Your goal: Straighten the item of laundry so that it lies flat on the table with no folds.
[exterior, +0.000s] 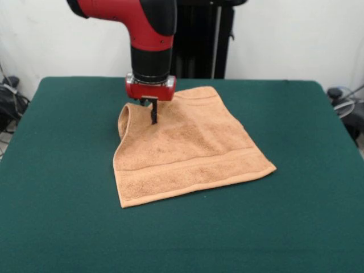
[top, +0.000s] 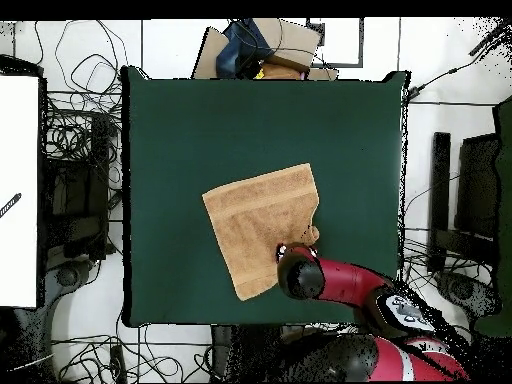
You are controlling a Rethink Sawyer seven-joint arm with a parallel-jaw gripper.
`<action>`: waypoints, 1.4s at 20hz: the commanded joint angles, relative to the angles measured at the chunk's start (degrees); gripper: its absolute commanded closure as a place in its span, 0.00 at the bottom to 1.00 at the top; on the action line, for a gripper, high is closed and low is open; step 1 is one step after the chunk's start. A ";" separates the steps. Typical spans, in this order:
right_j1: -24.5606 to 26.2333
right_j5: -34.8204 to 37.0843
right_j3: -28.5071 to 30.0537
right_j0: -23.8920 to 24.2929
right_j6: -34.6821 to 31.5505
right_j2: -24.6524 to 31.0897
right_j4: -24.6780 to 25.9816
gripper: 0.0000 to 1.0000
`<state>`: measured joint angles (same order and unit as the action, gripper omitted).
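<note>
Right, you've got the towel [exterior: 190,151] lying mid-table [exterior: 296,216], a bit toward the far side in the front view, turned at an angle. Its near edge w/ the woven band lies flat, near-right corner pointing right. Most of the cloth is spread out, but the far-left corner is folded over and stands up in a small hump. The gripper [exterior: 153,114] is right at that hump, tips down on or just above the cloth; fingers look pressed together as one dark prong, but you can't tell if they pinch any cloth. Overhead, the arm [top: 345,283] covers the towel's [top: 262,225] corner nearest the robot base.
</note>
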<state>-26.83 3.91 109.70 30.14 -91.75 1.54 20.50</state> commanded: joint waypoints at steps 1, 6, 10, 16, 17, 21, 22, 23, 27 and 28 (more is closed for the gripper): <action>0.86 5.68 -4.81 -1.58 -5.41 4.00 -1.75 1.00; -0.30 6.30 -5.45 -3.15 -7.02 4.06 -3.58 1.00; -1.94 10.44 -6.26 -4.72 -8.40 4.29 -6.93 1.00; -3.67 17.27 -8.61 -6.71 -7.85 3.40 -9.89 1.00; -3.86 18.24 -8.95 -6.88 -7.36 3.27 -9.88 1.00; -4.57 20.98 -9.63 -7.24 -7.21 2.71 -10.54 1.00; -4.73 21.62 -9.75 -7.25 -7.08 2.67 -10.60 1.00; -4.96 22.02 -9.67 -7.29 -7.25 2.54 -10.75 1.00; -5.62 23.85 -9.52 -6.86 -6.83 2.78 -11.02 1.00; -5.82 24.01 -9.40 -6.83 -6.88 2.77 -11.07 1.00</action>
<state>-30.99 23.65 104.49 24.06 -91.75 1.55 12.40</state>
